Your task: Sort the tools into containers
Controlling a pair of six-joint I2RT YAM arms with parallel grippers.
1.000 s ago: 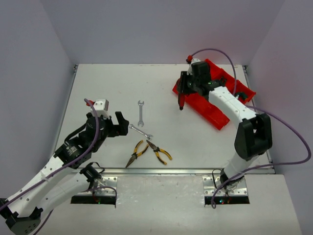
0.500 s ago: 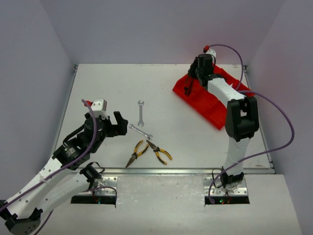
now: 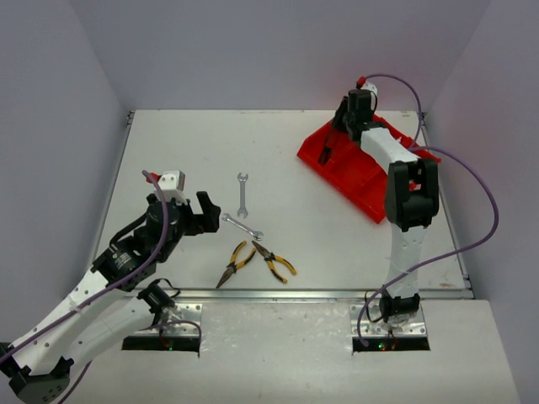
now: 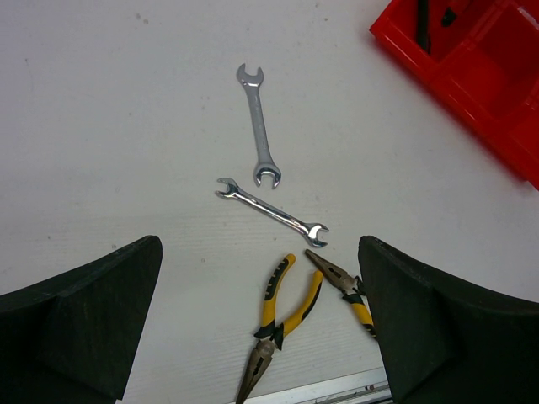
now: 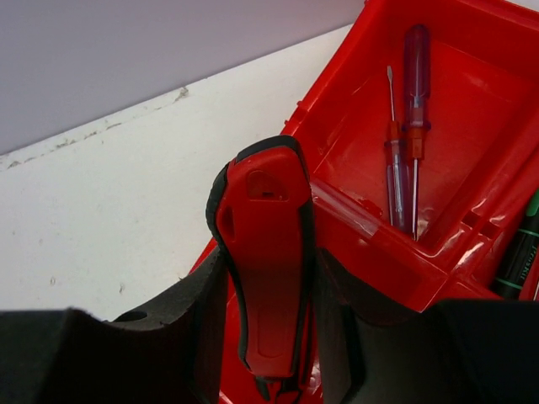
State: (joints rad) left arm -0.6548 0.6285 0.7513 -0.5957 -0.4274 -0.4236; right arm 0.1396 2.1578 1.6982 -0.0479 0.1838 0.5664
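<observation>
Right gripper [image 5: 269, 353] clenched on red-handled tool [image 5: 268, 252], positioned over tray [image 5: 379, 240] edge. Left gripper [image 4: 263, 324] released, hovering above two wrenches [image 4: 271, 212] and two pliers [image 4: 278, 316] on table [image 4: 126, 126].

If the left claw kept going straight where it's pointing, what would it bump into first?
Probably the bare table far ahead of the open left claw, or the back wall; depth is hard to judge.

- White links, black joints, purple cable on the left arm [image 3: 118, 257].
- The right arm [image 3: 410, 198] alike, cable bowing toward 3 o'clock.
- Blocky matte-black fingers [image 4: 84, 328].
</observation>
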